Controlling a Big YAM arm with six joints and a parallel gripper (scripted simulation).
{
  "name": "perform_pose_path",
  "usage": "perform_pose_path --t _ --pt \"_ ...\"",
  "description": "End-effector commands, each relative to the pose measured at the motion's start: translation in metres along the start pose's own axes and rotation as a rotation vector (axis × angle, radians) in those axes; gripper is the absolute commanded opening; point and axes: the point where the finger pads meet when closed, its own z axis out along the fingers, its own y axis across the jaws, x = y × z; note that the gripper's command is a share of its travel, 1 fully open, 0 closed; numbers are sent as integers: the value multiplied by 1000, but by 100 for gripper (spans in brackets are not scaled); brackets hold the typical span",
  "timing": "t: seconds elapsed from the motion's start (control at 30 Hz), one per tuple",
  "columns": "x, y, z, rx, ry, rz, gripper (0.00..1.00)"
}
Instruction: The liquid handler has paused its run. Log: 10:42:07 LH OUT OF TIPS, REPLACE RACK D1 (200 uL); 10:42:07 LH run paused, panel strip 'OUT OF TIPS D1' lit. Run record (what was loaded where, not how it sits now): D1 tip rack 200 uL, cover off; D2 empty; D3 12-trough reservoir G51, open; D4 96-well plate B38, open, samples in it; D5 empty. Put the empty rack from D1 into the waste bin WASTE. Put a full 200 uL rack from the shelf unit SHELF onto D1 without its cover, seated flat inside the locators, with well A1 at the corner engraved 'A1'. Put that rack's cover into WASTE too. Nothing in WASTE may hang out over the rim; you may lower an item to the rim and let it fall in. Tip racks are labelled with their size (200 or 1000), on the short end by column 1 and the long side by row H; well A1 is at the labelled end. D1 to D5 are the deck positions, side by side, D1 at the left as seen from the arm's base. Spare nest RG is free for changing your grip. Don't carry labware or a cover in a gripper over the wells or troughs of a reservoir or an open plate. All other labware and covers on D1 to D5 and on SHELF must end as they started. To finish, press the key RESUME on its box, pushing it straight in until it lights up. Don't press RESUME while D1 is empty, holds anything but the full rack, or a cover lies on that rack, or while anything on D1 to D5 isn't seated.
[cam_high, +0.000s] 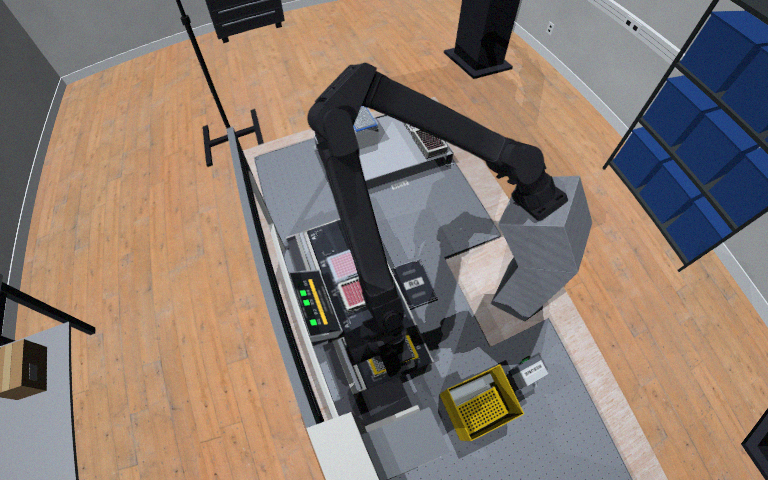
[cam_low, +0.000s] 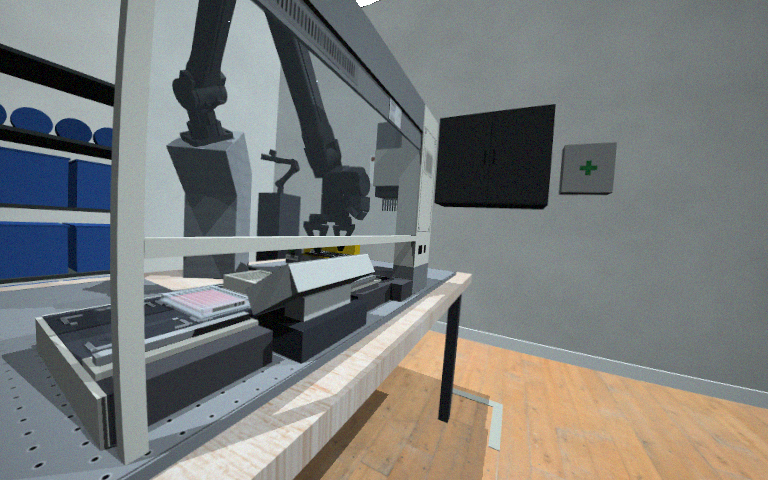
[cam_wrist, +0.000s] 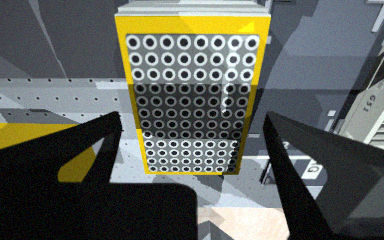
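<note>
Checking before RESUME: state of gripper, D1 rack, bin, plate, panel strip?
Gripper: open, empty, above the rack.
Rack: on deck, uncovered, not gripped.
Bin: holds a yellow rack and a grey piece.
Plate: uncovered.
Panel strip: lit amber.

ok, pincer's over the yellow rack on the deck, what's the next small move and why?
Probably lift the pincer straight up, clear of the rack. It is open and holds nothing, and the rack lies uncovered below it, its holes white-ringed, apparently full. The yellow bin already holds a gridded rack and a grey piece, so the labelled key box seems next.
</note>
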Motion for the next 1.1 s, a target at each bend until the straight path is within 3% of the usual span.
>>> perform_pose_path --t 0.0,0.33,0.43,0.9,1.0,1.07 --pt "-6 5 -18 -5 -17 3 100" --pt "-6 5 -34 -6 -17 4 100" --pt "-5 7 -31 -5 -10 2 100" --pt "-6 5 -59 -6 -18 5 100" --pt "-2 8 -54 -4 -5 -1 100" --pt "-6 5 -64 -6 -18 5 100"
